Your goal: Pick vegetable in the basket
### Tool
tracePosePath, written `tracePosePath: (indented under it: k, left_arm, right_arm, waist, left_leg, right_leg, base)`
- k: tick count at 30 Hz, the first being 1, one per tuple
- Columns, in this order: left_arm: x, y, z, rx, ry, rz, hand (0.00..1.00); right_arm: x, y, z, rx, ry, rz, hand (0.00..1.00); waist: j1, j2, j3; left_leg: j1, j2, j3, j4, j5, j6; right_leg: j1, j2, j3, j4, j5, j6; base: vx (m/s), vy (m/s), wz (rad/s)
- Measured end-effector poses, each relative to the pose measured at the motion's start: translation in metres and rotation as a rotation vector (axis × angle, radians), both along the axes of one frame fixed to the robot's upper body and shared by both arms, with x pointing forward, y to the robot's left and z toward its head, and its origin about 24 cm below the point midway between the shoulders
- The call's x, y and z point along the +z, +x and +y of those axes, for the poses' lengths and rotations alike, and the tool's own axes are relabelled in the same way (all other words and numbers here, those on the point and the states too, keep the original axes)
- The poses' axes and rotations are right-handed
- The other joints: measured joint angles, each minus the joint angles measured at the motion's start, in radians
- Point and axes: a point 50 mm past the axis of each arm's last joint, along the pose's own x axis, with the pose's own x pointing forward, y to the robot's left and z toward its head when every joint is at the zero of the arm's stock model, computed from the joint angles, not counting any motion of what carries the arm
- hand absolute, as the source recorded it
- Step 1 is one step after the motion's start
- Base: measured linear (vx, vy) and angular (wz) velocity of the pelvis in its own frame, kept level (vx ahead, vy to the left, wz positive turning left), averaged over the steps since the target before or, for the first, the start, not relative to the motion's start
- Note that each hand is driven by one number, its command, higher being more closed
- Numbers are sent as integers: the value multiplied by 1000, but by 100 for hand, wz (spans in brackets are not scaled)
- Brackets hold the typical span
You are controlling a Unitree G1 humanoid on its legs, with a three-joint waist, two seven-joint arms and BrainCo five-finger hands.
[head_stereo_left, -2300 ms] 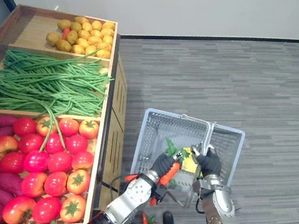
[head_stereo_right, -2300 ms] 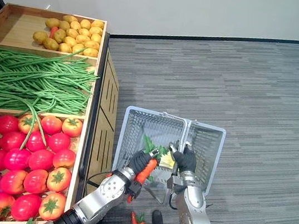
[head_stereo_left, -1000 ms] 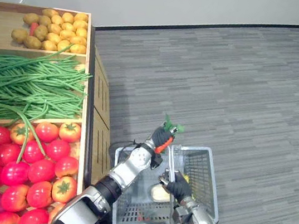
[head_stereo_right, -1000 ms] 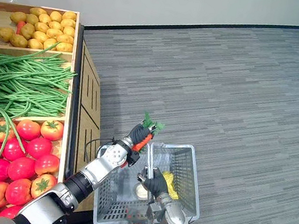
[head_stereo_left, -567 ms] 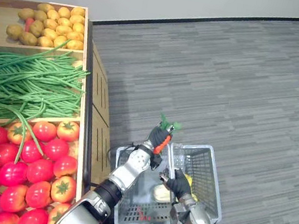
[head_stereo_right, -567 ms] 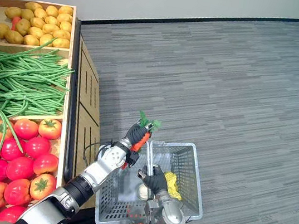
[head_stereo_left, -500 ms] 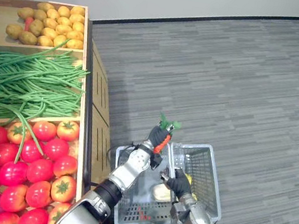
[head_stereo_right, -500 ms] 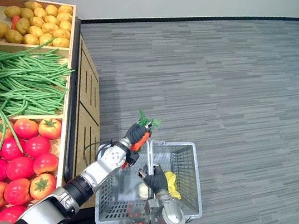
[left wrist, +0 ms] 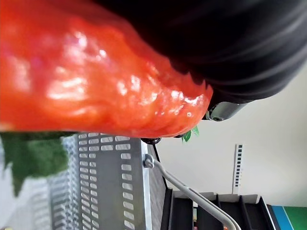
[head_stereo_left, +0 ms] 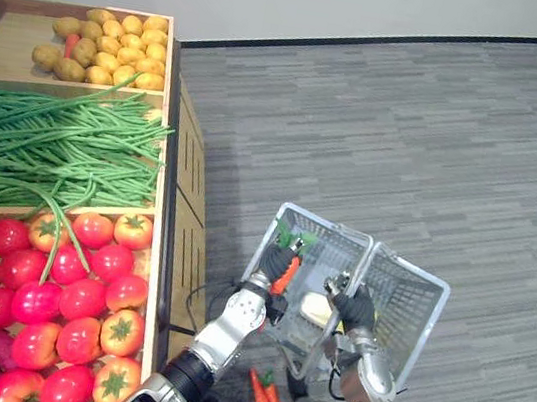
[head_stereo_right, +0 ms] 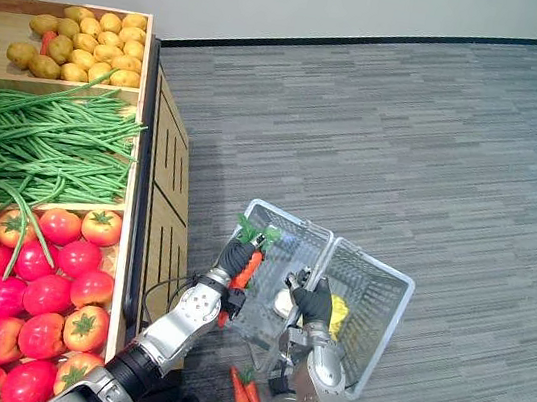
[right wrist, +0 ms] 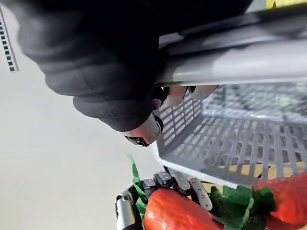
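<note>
At lower centre, the left hand [head_stereo_left: 273,259] grips a carrot [head_stereo_left: 285,275] at the left edge of the basket [head_stereo_left: 418,269], whose handle the right hand [head_stereo_left: 354,307] clasps; next, probably, lower it in and let go.

Carrot [head_stereo_left: 284,274]: orange, green leafy top, near upright, leaves toward 12 o'clock; clasped in left hand [head_stereo_left: 273,259] at the basket's 9 o'clock rim. Basket [head_stereo_left: 407,301]: grey perforated plastic, wire handles, tilted; handle gripped by right hand [head_stereo_left: 355,306].

Carrot [head_stereo_left: 285,271] lower, over left of basket [head_stereo_left: 411,299]
</note>
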Motion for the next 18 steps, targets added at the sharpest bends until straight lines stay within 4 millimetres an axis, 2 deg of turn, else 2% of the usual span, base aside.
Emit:
tracePosePath:
  k: [5,9,12,13,18]
  left_arm:
    - [-1,-2,-4,-39,21,-4,100]
    - [-9,-6,-10,-84,51,22,100]
    - [-11,-6,-10,-86,61,29,100]
    - [-12,-6,-9,-86,64,33,0]
    - [-25,-7,-5,-73,97,80,0]
  right_arm:
    - [6,5,9,64,38,-27,100]
    - [12,9,22,143,47,-61,100]
    - [13,9,21,166,44,-66,100]
    - [13,9,21,175,41,-67,100]
    - [22,15,32,244,31,-105,100]
  waist:
    - [0,0,0]
    - [0,0,-1]
    - [15,0,-1]
    - [21,0,-1]
    - [21,-1,-2]
  left_leg:
    - [0,0,-6,2,0,0]
    - [0,0,-8,4,0,0]
    - [0,0,-9,5,0,0]
    - [-1,0,-9,5,0,0]
    - [-5,-3,-15,8,0,0]
  right_leg:
    - [4,-1,-6,-1,0,0]
    - [6,-2,-8,-1,1,0]
    - [6,-2,-9,-1,2,0]
    - [6,-2,-9,-2,2,-1]
    - [6,-3,-16,-2,3,-1]
  base:
    - [0,-1,2]
    - [0,0,0]
    - [0,0,0]
    - [0,0,0]
    - [-9,-2,3]
